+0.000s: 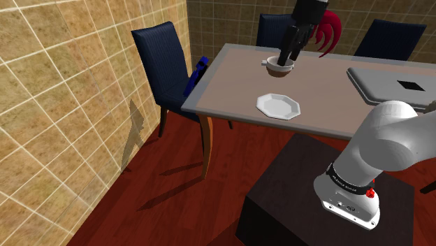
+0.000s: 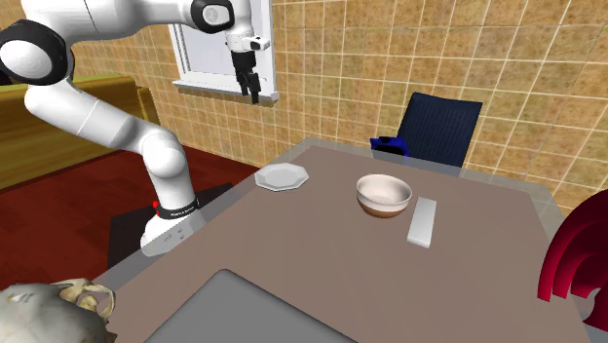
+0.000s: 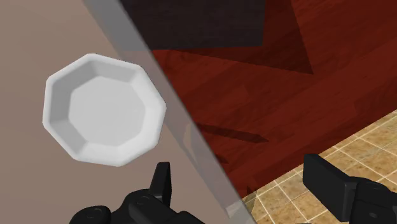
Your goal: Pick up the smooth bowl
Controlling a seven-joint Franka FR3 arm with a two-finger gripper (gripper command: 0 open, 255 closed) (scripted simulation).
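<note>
**Black fingers standing apart, high over the tabletop's edge**

Shoulder view: white lettering is running around the dark band (image 1: 347,183) at the arm's foot, too small to read. The gripper (image 1: 288,57) is hanging in front of the cream bowl (image 1: 276,70) and covering part of its rim. The bowl is sitting near the far edge of the tabletop (image 1: 328,91). A white octagonal plate (image 1: 278,106) is lying by the near edge. A closed grey laptop (image 1: 391,85) is lying toward the right-hand end, cut off by the picture's side. A blue chair (image 1: 159,59) is standing at the left end.

Second exterior view: the bowl is sitting mid-table, showing a brown band low on its wall, with a flat grey slab (image 2: 423,222) just beside it. The gripper is hovering well above everything, touching nothing. A skull (image 2: 49,304) and a red object (image 2: 580,258) are being cropped at the picture's edges.

Wrist view: the two fingers (image 3: 162,184) are standing wide apart with nothing between them, over the tabletop's edge. The plate is lying beyond them, with wooden floor (image 3: 254,83) below.
</note>
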